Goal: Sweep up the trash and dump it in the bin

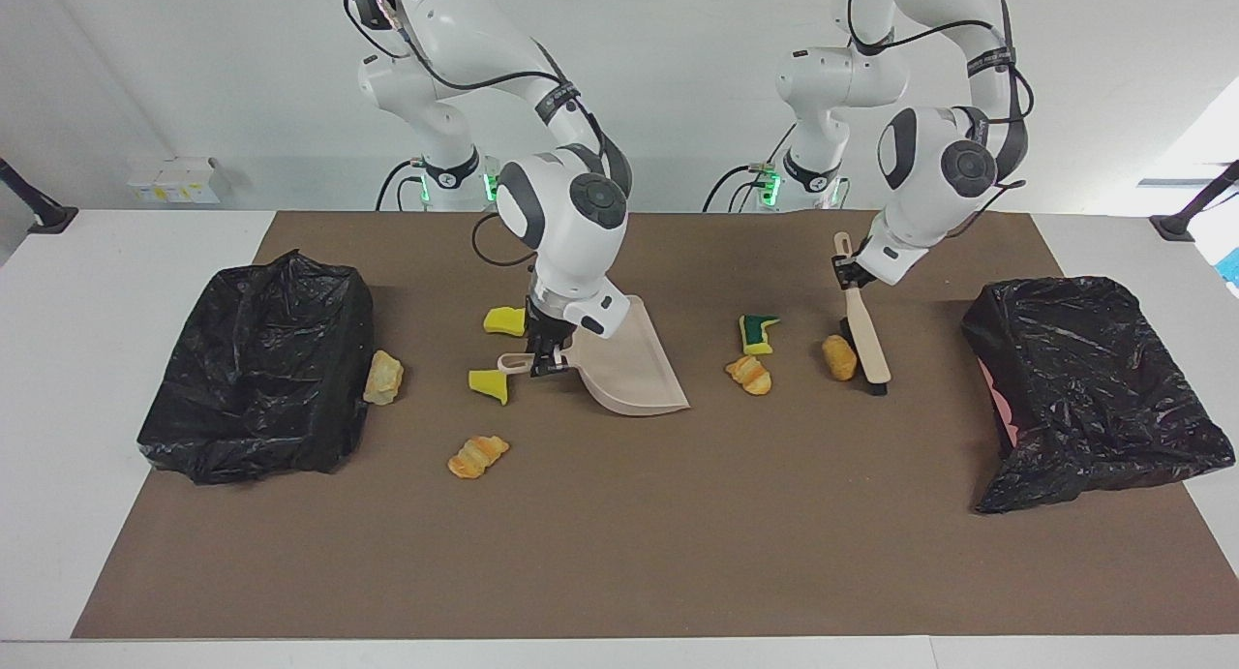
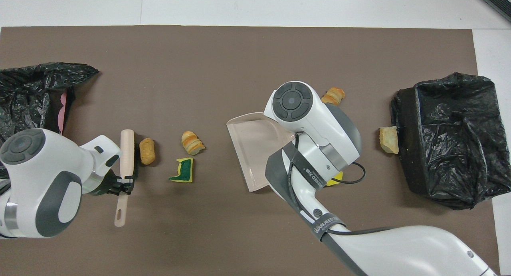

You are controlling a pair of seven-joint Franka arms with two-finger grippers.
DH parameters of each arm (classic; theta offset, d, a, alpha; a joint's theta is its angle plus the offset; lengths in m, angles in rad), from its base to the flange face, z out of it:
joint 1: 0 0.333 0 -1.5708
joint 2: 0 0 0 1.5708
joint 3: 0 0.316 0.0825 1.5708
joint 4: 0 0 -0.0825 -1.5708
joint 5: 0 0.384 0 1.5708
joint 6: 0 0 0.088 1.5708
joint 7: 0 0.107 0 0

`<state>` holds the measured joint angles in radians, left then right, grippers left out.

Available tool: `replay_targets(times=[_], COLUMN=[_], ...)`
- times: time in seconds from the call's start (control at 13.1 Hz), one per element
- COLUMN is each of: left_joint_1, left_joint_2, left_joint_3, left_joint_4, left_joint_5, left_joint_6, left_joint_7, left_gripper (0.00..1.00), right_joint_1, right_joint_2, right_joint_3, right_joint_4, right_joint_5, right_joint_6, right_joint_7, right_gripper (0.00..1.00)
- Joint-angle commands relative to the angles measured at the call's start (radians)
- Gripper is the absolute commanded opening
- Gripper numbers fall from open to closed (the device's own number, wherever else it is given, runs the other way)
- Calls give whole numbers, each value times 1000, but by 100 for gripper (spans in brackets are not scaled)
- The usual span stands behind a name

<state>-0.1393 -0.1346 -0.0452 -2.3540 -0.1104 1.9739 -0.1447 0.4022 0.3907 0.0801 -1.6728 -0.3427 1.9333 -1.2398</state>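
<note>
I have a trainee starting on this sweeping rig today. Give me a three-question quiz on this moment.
1. True or false: the left pincer is shut on the brush.
2. What does the right pincer hold?
A. dustpan
B. green sponge scrap
C. black bin bag
3. Which scrap lies right beside the brush head, on the dustpan's side?

Key: 1 true. 2 A. 3 the brown nugget.
</note>
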Motion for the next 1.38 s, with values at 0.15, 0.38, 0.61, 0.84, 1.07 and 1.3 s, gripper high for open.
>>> replay_targets(times=[0.15,0.38,0.61,0.84,1.07,1.3], left_joint_1=[-181,-291,-359,-437,-474,-528], left_joint_2=[13,35,56,154,225,289], left_joint_3=[13,13,11,8,7,1], left_joint_4=[-19,-24,4,79,195,251], left_joint_5=[-106,-172,-262,-339,-413,-422], left_joint_6=[72,172,230,282,292,358], left_joint_7=[-178,-337,-401,-427,-424,-411], left_gripper=[0,0,0,0,0,0], right_joint_1=[-23,-26,-34,-34,-36,-42], right_joint_2=[11,28,31,31,31,31], right_joint_3=[9,10,9,10,9,9], right_joint_4=[-1,1,-1,1,2,8], right_joint_5=[2,2,8,8,8,7], right_joint_6=[13,27,32,33,33,32], right_joint_7=[169,207,209,209,209,206], right_gripper=[0,0,0,0,0,0])
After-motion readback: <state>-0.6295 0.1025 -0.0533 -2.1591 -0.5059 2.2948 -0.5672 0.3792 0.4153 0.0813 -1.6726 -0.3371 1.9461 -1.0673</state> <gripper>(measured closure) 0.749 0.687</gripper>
